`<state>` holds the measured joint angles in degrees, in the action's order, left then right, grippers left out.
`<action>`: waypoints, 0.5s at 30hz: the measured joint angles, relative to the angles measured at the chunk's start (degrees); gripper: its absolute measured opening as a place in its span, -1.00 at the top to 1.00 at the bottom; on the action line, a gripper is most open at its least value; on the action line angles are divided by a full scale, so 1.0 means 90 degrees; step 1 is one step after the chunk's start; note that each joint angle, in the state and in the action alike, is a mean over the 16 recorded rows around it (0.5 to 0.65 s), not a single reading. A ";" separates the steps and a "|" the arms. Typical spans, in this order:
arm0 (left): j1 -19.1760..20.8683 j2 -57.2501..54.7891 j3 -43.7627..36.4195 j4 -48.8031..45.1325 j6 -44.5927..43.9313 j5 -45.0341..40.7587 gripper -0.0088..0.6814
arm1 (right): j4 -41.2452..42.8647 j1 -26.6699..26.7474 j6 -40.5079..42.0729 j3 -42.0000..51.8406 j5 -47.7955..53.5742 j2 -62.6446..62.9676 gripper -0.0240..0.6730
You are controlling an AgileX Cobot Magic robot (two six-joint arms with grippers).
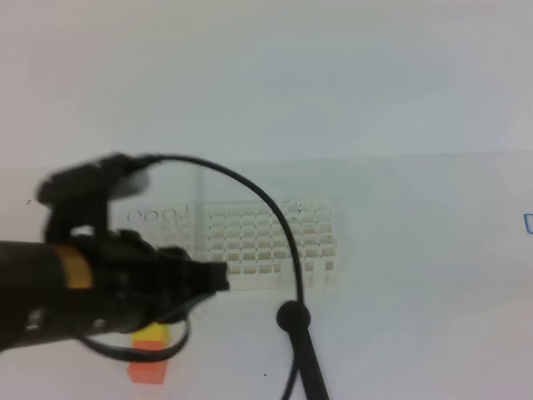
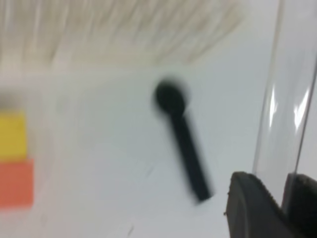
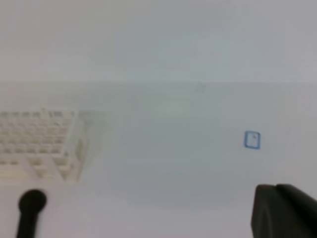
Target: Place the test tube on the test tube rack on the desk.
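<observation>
From where I stand, the left gripper (image 2: 277, 203) is clamped on the slender, colourless, transparent test tube (image 2: 285, 99), which rises steeply along the right edge of the left wrist view, its lower end pinched between the dark fingers (image 2: 247, 208). In the high view the black left arm fills the lower left, its tip overlapping the left part of the white plastic lattice rack (image 1: 266, 242) at the centre of the plain white desk (image 1: 433, 275); the tube itself is practically invisible there. To do this step well, I judge the arm should carry the tube above one square hole, bring it upright, and lower it straight, keeping clear of the black rod with a round knob (image 1: 293, 317) lying just in front of the rack. The small yellow-and-orange block (image 1: 148, 354) sits at lower left. The right wrist view shows a small blue square mark (image 3: 252, 140) and the right gripper (image 3: 285, 210) at lower right; whether its jaws are apart I cannot tell.
</observation>
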<state>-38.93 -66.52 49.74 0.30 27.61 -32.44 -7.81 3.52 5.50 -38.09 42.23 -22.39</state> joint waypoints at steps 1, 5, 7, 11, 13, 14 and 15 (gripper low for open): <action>0.0000 0.0245 -0.0001 -0.0068 0.0001 0.0077 0.84 | -0.0223 0.0000 0.0181 0.0000 -0.0090 -0.0015 0.94; 0.0000 0.1079 -0.0003 -0.0342 -0.0017 0.0472 0.80 | -0.1522 0.0014 0.1299 0.0000 -0.0388 -0.0152 0.94; 0.0001 0.1402 -0.0006 -0.0487 -0.0083 0.0735 0.82 | -0.2369 0.0040 0.2081 -0.0001 -0.0467 -0.0272 0.94; 0.0001 0.1825 -0.0050 -0.0794 -0.0270 0.1277 0.84 | -0.4098 0.0140 0.3780 -0.0038 -0.0475 -0.0615 0.94; 0.0001 0.1949 -0.0133 -0.0944 -0.0383 0.1578 0.82 | -0.4874 0.0213 0.4585 -0.0090 -0.0413 -0.0831 0.94; 0.0001 0.1998 -0.0196 -0.1003 -0.0441 0.1747 0.82 | -0.5221 0.0254 0.4953 -0.0123 -0.0368 -0.0944 0.94; 0.0001 0.2041 -0.0279 -0.1051 -0.0499 0.1941 0.80 | -0.5539 0.0300 0.5300 -0.0162 -0.0317 -0.1059 0.94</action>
<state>-38.92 -48.15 47.23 -9.16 23.11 -14.96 -57.66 6.22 53.20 -39.55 39.38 -31.92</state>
